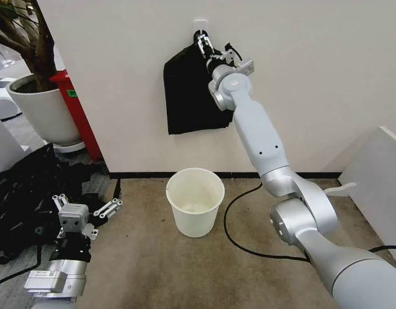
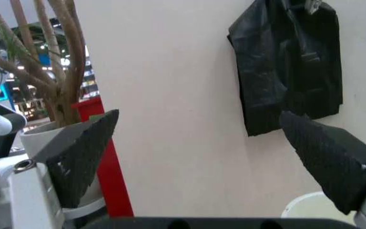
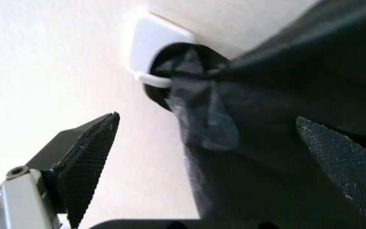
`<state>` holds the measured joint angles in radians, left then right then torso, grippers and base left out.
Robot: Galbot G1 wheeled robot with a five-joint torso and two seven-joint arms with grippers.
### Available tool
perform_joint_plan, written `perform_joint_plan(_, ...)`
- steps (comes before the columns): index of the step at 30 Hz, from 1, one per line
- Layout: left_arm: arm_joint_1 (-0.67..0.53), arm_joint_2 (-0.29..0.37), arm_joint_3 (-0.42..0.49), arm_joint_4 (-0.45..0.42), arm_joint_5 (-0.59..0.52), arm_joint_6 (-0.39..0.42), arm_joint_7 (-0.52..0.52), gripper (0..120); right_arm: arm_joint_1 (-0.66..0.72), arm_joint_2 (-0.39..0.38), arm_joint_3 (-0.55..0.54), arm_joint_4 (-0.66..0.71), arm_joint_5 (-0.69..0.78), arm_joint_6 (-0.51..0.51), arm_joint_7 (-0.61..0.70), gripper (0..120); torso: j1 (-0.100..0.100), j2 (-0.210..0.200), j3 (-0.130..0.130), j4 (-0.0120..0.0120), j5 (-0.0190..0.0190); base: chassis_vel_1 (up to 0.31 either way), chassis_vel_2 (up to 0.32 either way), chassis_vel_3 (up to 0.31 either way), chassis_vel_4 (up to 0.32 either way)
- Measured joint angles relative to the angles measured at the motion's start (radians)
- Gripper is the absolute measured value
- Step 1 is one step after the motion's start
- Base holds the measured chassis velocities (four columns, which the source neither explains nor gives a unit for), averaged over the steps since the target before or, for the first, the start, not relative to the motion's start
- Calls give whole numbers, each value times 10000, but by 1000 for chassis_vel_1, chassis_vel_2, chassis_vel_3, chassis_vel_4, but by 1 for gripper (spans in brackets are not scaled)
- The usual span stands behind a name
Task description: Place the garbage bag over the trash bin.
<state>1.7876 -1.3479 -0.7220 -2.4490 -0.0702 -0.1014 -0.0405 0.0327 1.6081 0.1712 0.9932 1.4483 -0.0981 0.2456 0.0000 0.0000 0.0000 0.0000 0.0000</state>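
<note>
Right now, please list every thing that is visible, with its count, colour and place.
garbage bag: one, black, hanging on the wall from a hook
hook: one, white, on the wall, the bag's top gathered on it
trash bin: one, cream-white, on the carpet below the bag
black plastic heap: one, on the floor at the left
plant pot: one, white, with a tree, far left
red panel: one, beside the pot
cable: one, black, on the floor right of the bin
left pincer: open, low, near the heap
right pincer: open, raised at the hook, astride the bag's top
</note>
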Motion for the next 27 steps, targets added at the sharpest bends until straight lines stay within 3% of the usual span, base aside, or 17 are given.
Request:
perform_joint_plan(10, -44, 20, 0, -5, 3, -3, 41, 100, 239, 0, -49, -363, -102, -4, -128, 95, 0, 0, 0, 0, 0, 0, 0, 0, 0)
perform_joint_plan(27, -71, -33, 12, 74, 25, -68, 107, 100, 300, 0, -157, -584, -232, 150, -349, 33, 0, 0, 0, 0, 0, 0, 0, 0, 0)
